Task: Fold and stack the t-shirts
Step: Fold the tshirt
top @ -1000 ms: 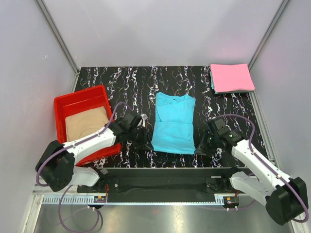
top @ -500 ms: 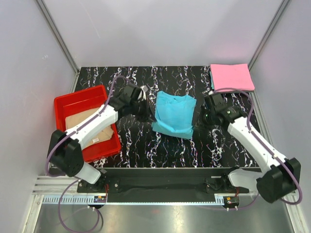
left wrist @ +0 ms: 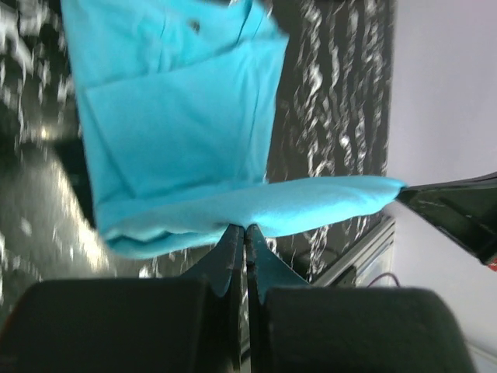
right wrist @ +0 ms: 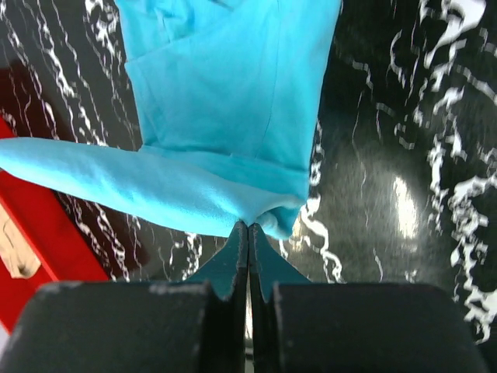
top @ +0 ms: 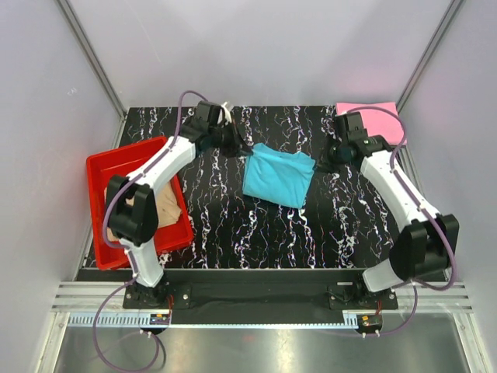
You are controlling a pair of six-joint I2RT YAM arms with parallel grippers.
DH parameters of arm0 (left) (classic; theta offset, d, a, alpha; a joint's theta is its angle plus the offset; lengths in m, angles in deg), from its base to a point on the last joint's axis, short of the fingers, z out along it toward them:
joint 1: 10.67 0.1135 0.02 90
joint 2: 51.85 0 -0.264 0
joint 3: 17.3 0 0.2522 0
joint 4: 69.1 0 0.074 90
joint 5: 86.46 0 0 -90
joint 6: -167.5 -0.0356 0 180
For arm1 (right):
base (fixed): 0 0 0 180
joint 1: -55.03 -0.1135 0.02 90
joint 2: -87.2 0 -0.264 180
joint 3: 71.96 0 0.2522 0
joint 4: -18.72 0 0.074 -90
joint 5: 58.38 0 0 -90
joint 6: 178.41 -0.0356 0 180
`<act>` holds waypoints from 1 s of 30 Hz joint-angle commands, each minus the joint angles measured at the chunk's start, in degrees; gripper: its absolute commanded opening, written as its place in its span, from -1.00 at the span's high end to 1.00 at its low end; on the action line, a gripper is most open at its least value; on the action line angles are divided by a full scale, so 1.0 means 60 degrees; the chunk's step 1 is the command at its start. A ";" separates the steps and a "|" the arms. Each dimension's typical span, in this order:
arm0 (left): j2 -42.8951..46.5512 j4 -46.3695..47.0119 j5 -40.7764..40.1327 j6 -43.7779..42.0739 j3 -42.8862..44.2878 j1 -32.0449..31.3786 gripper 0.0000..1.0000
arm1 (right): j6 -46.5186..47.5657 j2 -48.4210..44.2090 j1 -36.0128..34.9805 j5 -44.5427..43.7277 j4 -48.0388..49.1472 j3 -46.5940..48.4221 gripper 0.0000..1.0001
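The turquoise-blue t-shirt (top: 278, 175) lies folded over itself at the middle back of the black marbled table. My left gripper (top: 245, 149) is shut on its far left corner, and in the left wrist view (left wrist: 245, 227) the blue cloth (left wrist: 178, 140) is pinched at the fingertips. My right gripper (top: 324, 159) is shut on the far right corner, and the right wrist view (right wrist: 248, 225) shows the cloth (right wrist: 233, 116) bunched between the tips. A pink t-shirt (top: 380, 123) lies folded at the back right. A tan-beige t-shirt (top: 167, 210) lies in the red tray (top: 116, 167).
The red tray sits at the left edge of the table (top: 233, 233), partly under my left arm. Grey walls close in on both sides and the back. A metal rail runs along the near edge by the arm bases.
Both grippers have carried the near hem of the turquoise-blue t-shirt from the front of the table to the back, folding the shirt in half. Both arms now stretch far back.
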 commanded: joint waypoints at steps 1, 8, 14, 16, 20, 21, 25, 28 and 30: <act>-0.0502 0.2003 0.0966 0.0342 0.0836 0.0314 1.00 | 0.0643 0.0518 0.0252 0.0168 0.0518 0.0786 1.00; -0.2257 0.4112 0.1711 0.1119 0.1759 0.0534 1.00 | 0.0849 0.1850 0.0604 0.0285 0.1176 0.1607 1.00; -0.4382 0.5607 0.2094 0.1705 0.3296 0.0564 1.00 | 0.0776 0.3022 0.0911 0.0139 0.1573 0.2091 1.00; -0.5012 0.5974 0.2167 0.1954 0.4214 0.0564 1.00 | 0.0703 0.3316 0.1043 0.0095 0.1821 0.2178 1.00; -0.6931 0.6106 0.2008 0.2276 0.6226 0.0564 0.96 | 0.0571 0.4383 0.1424 0.0036 0.2027 0.2515 1.00; -0.7209 0.6311 0.1905 0.2451 0.6431 0.0564 0.92 | 0.0498 0.4575 0.1599 0.0051 0.2028 0.2617 1.00; -0.8207 0.7234 0.1307 0.2908 0.7267 0.0578 0.25 | 0.0585 0.5615 0.1950 0.0284 0.2524 0.3348 0.48; -0.8107 0.7616 0.0822 0.2557 0.6948 0.0593 0.14 | 0.0644 0.6567 0.2243 0.0592 0.2308 0.4385 0.28; -0.8033 0.7645 0.0688 0.2352 0.6961 0.0651 0.07 | 0.0688 0.6818 0.2303 0.0695 0.2160 0.4697 0.25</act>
